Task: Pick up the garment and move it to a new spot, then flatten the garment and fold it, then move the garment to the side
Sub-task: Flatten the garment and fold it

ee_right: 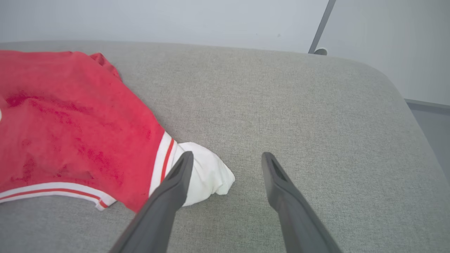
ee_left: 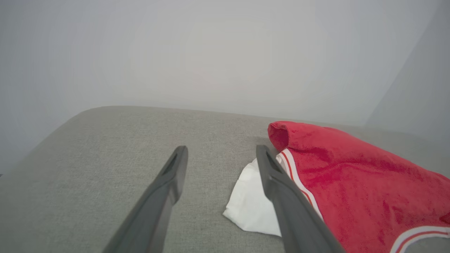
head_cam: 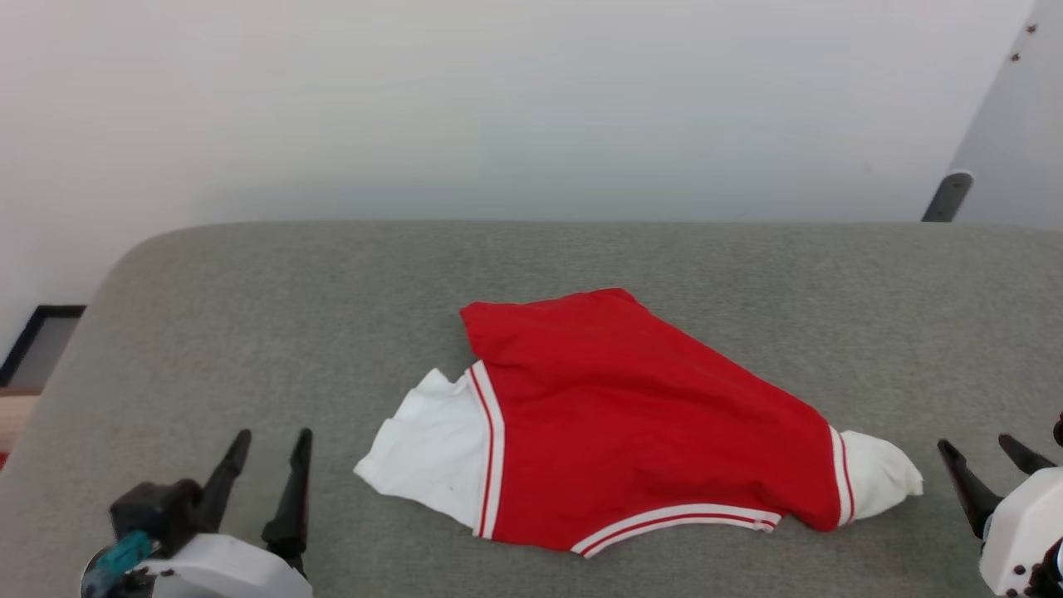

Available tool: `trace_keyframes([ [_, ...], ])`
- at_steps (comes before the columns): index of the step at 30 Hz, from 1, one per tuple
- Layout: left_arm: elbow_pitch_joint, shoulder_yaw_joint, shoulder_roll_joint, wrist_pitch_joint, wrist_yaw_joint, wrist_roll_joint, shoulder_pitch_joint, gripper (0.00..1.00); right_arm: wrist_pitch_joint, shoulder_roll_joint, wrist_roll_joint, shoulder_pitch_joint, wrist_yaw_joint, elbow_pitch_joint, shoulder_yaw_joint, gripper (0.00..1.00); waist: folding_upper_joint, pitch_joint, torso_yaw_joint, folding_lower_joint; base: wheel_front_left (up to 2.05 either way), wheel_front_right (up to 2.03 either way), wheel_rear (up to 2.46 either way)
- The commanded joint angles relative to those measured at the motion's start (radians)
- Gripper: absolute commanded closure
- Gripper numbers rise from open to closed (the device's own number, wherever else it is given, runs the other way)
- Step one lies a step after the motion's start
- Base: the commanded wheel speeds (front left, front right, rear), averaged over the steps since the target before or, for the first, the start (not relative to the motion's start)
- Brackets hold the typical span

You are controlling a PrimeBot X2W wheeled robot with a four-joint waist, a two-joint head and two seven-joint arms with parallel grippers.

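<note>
The garment (ee_right: pixel 70 123) runs off the right wrist view's left edge; the right gripper (head_cam: pixel 973 442) off the head view's lower right.

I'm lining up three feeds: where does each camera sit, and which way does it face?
Head view: on the head, looking forward and down at the garment on the grey cushion; left gripper lower left, right gripper lower right, both open.
Left wrist view: on the left wrist, along its fingers towards the flat white sleeve.
Right wrist view: on the right wrist, along its fingers towards the bunched white sleeve.
All share the garment.
</note>
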Motion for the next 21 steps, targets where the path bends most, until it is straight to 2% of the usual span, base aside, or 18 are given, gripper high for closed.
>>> trace_keyframes([
  [1,-0.005,-0.023,0.026,0.026,-0.003,-0.012,-0.01,0.0,-0.021,0.022,-0.016,0.02,-0.001,-0.027,-0.023,0.0,0.0,0.001,-0.026,0.0,0.0,0.0,0.0],
  [12,0.063,-0.188,0.195,0.241,-0.003,-0.136,-0.091,0.0,-0.258,0.164,-0.146,0.082,-0.001,-0.247,-0.108,0.0,0.0,0.045,-0.127,0.0,0.0,0.0,0.0],
  [17,0.115,-0.24,0.235,0.307,-0.003,-0.192,-0.143,0.0,-0.369,0.214,-0.199,0.097,-0.001,-0.317,-0.128,0.0,0.0,0.08,-0.163,0.0,0.0,0.0,0.0],
  [21,0.186,-0.259,0.248,0.375,-0.003,-0.226,-0.181,0.0,-0.425,0.24,-0.214,0.109,-0.001,-0.324,-0.136,0.0,0.0,0.107,-0.183,0.0,0.0,0.0,0.0],
])
